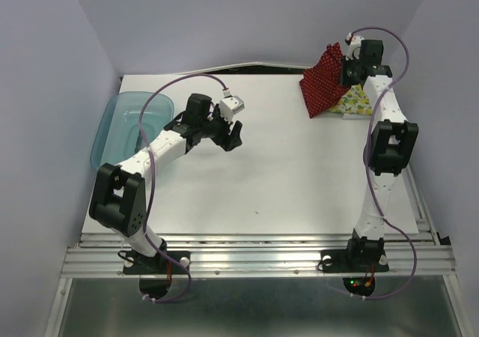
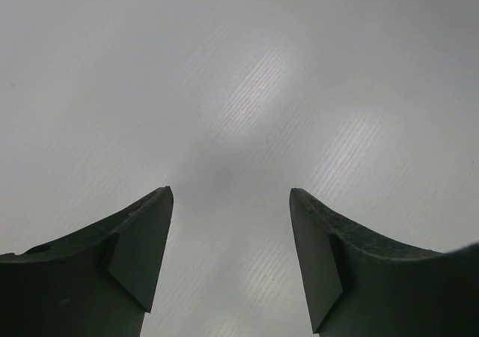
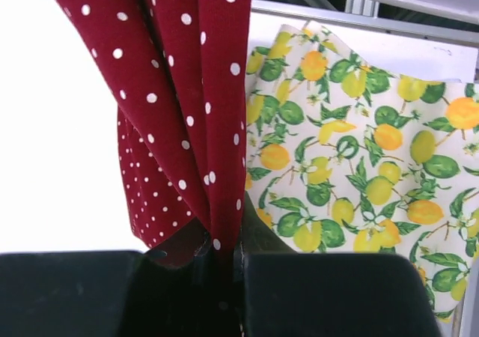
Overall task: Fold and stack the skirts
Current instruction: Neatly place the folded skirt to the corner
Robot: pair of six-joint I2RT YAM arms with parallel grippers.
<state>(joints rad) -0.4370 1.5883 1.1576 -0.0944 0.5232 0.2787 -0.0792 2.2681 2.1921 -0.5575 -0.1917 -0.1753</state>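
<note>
My right gripper (image 3: 236,266) is clamped on a gathered fold of the dark red polka-dot skirt (image 3: 179,90), holding it up at the far right corner of the table (image 1: 284,180). The cloth hangs partly over the cream fruit-print skirt (image 3: 359,172), which lies flat there. My left gripper (image 2: 230,202) hovers over bare table near the blue tray (image 1: 123,123), jaws spread wide and holding nothing.

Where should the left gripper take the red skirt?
Probably its free corner nearest the left arm, approached from the left. The red skirt hangs bunched from the shut right gripper; that corner trails beside the fruit skirt, facing the open left gripper.
</note>
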